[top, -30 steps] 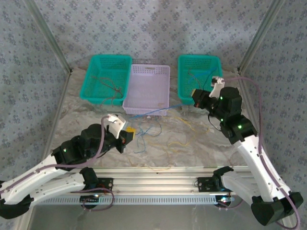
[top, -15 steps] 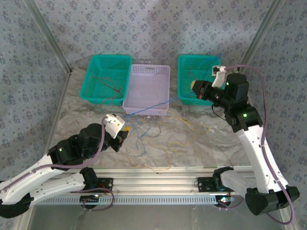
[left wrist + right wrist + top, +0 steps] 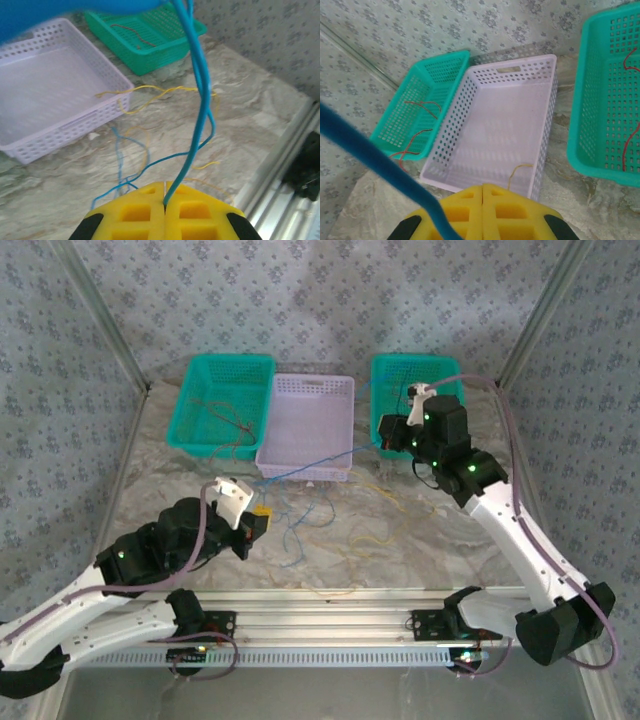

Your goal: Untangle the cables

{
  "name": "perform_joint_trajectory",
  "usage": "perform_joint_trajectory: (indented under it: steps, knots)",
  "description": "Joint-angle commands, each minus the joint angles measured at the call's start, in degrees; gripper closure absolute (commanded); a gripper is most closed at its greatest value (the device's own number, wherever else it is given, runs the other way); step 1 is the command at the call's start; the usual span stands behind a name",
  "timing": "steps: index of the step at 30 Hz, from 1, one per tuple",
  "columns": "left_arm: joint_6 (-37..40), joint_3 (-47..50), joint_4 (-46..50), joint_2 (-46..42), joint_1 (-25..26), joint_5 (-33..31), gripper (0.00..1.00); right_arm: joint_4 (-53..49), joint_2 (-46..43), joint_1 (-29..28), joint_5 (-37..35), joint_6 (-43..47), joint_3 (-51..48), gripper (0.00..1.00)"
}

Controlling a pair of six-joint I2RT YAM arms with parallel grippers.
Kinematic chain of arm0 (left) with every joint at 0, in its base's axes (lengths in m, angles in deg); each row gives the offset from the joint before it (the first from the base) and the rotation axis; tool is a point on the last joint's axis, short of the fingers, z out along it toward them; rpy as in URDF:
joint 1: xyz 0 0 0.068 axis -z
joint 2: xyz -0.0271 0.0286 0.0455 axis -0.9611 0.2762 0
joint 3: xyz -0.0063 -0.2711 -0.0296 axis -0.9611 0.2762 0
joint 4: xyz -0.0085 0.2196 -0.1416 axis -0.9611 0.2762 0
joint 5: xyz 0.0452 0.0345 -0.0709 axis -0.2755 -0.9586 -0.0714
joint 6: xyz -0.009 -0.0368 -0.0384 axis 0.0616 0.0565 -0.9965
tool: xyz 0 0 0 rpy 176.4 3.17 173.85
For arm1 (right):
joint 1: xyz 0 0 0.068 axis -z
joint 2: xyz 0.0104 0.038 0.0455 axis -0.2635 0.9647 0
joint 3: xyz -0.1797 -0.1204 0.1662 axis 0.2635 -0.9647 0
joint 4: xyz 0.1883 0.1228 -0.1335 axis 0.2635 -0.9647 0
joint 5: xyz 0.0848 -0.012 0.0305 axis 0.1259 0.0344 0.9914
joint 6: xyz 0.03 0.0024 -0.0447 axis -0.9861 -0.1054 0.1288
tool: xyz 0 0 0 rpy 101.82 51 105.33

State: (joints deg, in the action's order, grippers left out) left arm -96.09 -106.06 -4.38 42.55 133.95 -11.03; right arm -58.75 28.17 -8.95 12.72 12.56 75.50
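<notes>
Risk: the blue cable [image 3: 320, 460] strung between both arms may slip from the pads, or drag along the yellow strands [image 3: 365, 535] lying loose on the counter [image 3: 450, 530], if it is pulled apart. Left end effector [image 3: 164, 197] fully closed, pinching it. Right end effector [image 3: 385, 430] closed, apparently on the other end. Cable thin, limp, crossing the lavender basket [image 3: 310, 385] front.
</notes>
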Motion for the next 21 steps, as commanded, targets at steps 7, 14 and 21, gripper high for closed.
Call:
perform_joint_trajectory:
  steps: [7, 14, 21]
  knots:
    - [-17.4, 7.6, -21.8, -6.7, -1.0, 8.0, 0.94, 4.3, 1.8, -0.9, -20.7, 5.9, -5.7, 1.0]
    - [-21.5, 8.9, -29.8, -7.8, -1.0, 10.7, 0.91, 9.6, 4.0, -5.7, -21.8, 7.0, -8.5, 1.0]
    - [-26.1, 9.2, -36.6, -5.7, -1.0, 14.9, 0.89, 9.1, 9.9, -7.7, -26.9, 9.3, -7.7, 1.0]
